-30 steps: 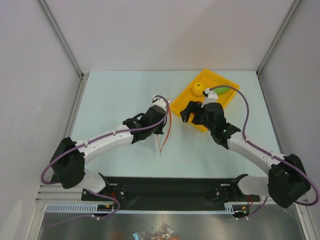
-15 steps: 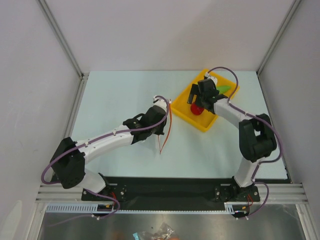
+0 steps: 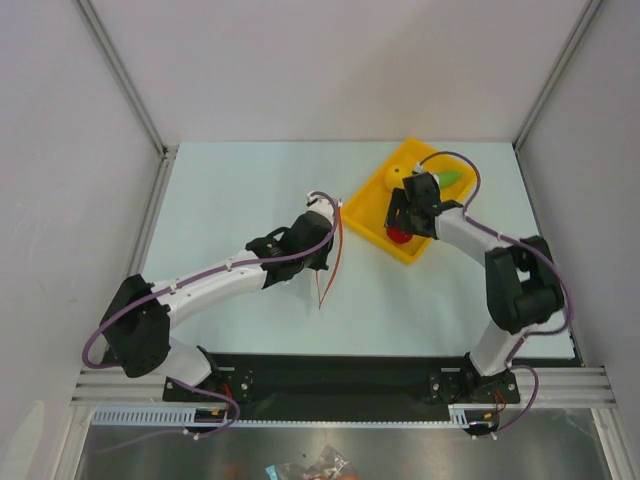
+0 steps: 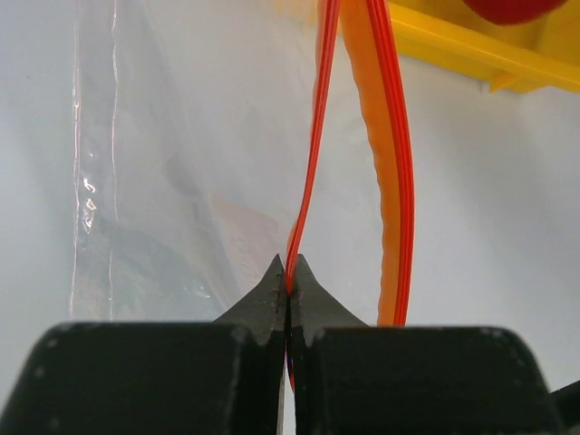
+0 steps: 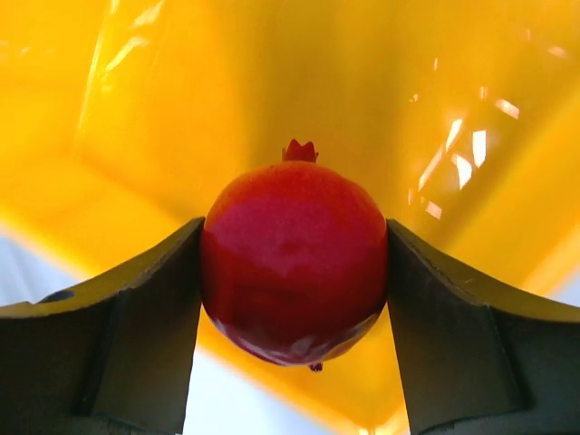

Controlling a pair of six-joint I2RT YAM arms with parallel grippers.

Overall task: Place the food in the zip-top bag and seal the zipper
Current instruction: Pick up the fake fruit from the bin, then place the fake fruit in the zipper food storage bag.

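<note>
My left gripper (image 4: pixel 288 283) is shut on one red-orange zipper strip (image 4: pixel 308 136) of the clear zip-top bag (image 4: pixel 154 181), and holds the mouth open; the other strip (image 4: pixel 390 163) bows away to the right. In the top view the left gripper (image 3: pixel 327 255) and the zipper (image 3: pixel 333 262) are at table centre. My right gripper (image 5: pixel 292 263) is shut on the round red fruit (image 5: pixel 294 258) over the yellow tray (image 5: pixel 272 82). In the top view the red fruit (image 3: pixel 399 236) is under the right gripper (image 3: pixel 401 226). The yellow lemon (image 3: pixel 397 175) and the green vegetable (image 3: pixel 451 178) lie in the tray.
The yellow tray (image 3: pixel 372 224) sits tilted at the back right of the table, its near corner close to the bag's mouth. Its rim (image 4: pixel 471 56) shows at the top of the left wrist view. Metal frame posts (image 3: pixel 152 175) border the table.
My right arm reached out over the tray, came down on the red fruit and closed on it. The left arm and the bag have not moved.
</note>
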